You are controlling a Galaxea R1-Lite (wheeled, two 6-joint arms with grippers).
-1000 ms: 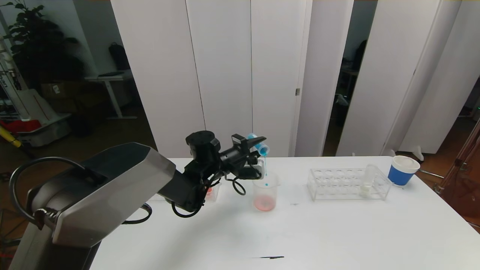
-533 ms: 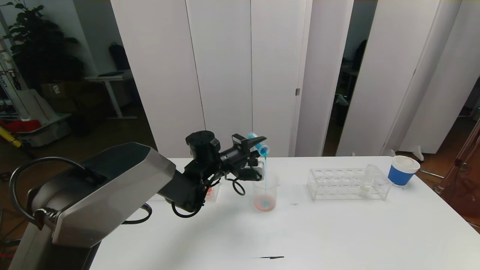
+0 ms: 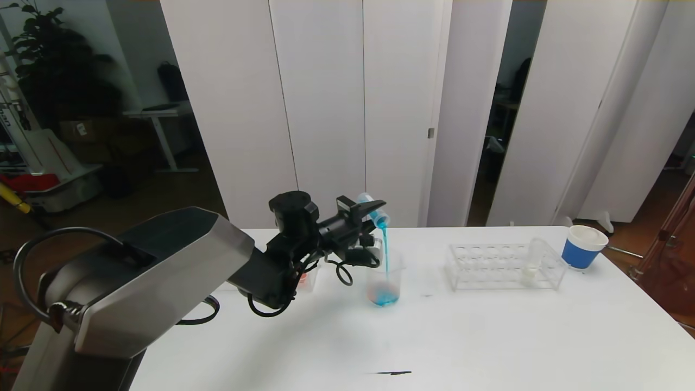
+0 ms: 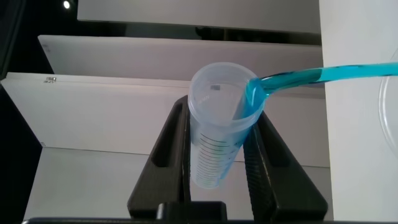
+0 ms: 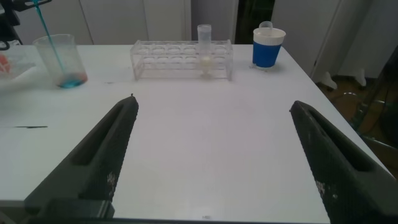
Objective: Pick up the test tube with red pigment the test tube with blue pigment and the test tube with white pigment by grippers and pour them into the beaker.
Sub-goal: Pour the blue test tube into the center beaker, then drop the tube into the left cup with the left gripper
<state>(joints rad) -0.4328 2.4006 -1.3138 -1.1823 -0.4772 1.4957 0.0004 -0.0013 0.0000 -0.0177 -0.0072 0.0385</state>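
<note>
Now pouring: left gripper (image 3: 365, 210) clamped on the test tube with blue pigment (image 3: 374, 213), tipped above the beaker (image 3: 385, 279) at table centre-left; right gripper (image 5: 211, 155) parked, spread wide. Could miss the rim if tilted further, splashing blue onto the table (image 3: 434, 336).

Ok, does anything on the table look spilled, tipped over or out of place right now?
Nothing stands out. The left gripper tilts the test tube with blue pigment, and its stream lands inside the beaker. The rack stands level.
</note>
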